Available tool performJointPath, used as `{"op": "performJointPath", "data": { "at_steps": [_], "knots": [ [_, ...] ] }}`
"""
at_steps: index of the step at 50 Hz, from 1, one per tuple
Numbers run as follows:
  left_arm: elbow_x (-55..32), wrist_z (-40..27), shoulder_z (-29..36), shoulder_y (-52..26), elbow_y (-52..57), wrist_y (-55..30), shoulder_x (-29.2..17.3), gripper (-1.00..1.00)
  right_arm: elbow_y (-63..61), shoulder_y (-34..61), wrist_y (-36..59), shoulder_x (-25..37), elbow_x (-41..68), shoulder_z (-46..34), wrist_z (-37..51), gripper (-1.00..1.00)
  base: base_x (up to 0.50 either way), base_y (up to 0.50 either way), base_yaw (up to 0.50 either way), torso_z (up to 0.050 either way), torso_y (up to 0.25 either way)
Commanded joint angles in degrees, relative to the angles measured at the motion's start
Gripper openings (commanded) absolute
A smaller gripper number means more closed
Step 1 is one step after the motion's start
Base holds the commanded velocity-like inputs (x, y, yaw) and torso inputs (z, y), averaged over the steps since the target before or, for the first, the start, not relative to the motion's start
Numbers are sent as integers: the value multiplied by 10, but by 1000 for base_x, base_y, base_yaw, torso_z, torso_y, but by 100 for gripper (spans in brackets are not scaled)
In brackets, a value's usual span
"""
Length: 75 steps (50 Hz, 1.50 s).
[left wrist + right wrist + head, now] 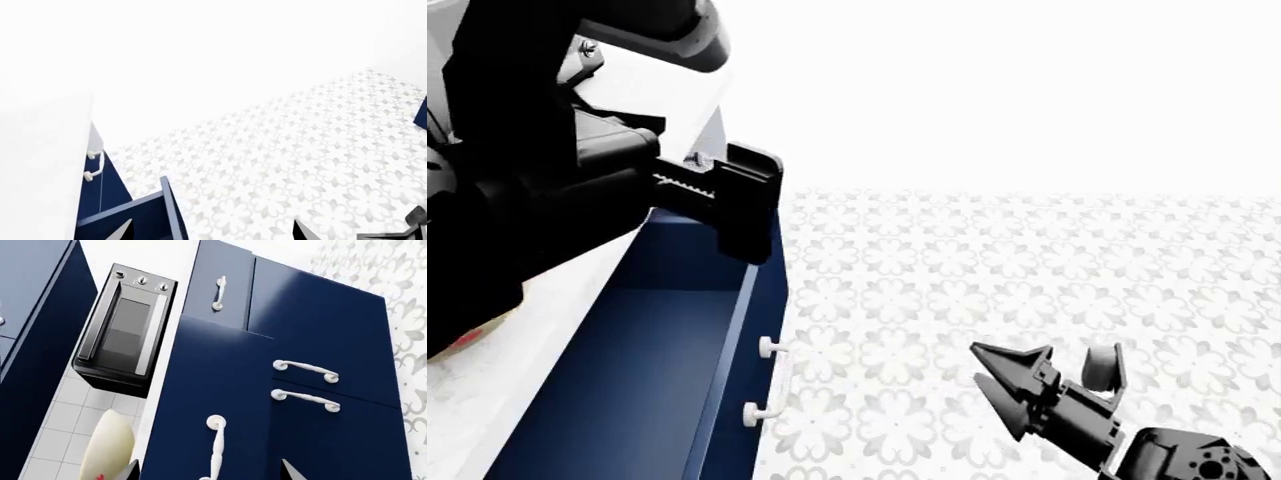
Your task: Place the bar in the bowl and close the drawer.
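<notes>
Navy-blue and pulled out, the drawer (654, 400) shows a bare blue floor, the left gripper (741, 205) above its far end, jaws hard to judge, the right gripper (1048, 375) spread open over the floral floor (988, 270), and the cream bowl (107, 450) on the counter's edge; no bar visible.

Floral-tiled floor (1028, 280); navy cabinets (320, 330); black microwave (123, 330).
</notes>
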Motion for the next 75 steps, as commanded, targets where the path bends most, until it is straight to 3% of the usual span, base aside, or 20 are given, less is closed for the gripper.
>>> {"op": "performJointPath", "data": {
  "at_steps": [1,5,14,24,38,51,75],
  "knots": [
    [-7,-37,33,-20,-8,-2,45,100,206,-50,37,-28,61,16,-91,100,0,0,0,0,0],
    [-17,-66,56,-36,-15,-2,76,100,314,-48,76,-58,69,12,-134,100,0,0,0,0,0],
    [-56,-185,160,-68,-39,-1,156,100,318,-61,69,-48,113,-8,-141,100,0,0,0,0,0],
    [-32,-238,245,-57,-26,0,216,100,318,-62,71,-43,159,-45,-154,100,0,0,0,0,0],
    [-13,-247,373,-60,1,17,282,100,318,-55,69,-43,215,-104,-162,100,0,0,0,0,0],
    [15,-248,516,-57,26,94,349,100,318,-32,74,-44,273,-169,-157,100,0,0,0,0,0],
    [39,-232,628,-24,-20,130,409,100,318,-5,77,-47,400,-316,-179,100,0,0,0,0,0]
  ]
}}
